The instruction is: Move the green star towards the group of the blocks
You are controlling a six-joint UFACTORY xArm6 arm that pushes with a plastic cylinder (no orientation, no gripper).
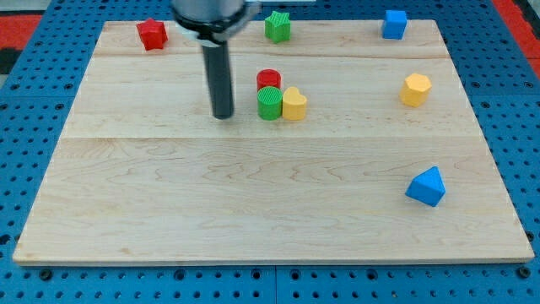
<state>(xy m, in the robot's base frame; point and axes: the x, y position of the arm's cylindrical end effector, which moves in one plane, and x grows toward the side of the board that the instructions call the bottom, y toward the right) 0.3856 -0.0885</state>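
The green star [278, 26] sits near the view's top edge of the wooden board [253, 194], a little right of centre. Below it stands a tight group: a red cylinder [268, 80], a green cylinder [269, 103] and a yellow heart-shaped block [294, 105], touching one another. My tip [224, 116] rests on the board left of the group, about a block's width from the green cylinder. It is below and left of the green star, well apart from it.
A red star-like block [152, 34] sits at the top left. A blue cube [394, 24] sits at the top right. A yellow hexagonal block [415, 89] is at the right. A blue triangular block [426, 187] lies at the lower right.
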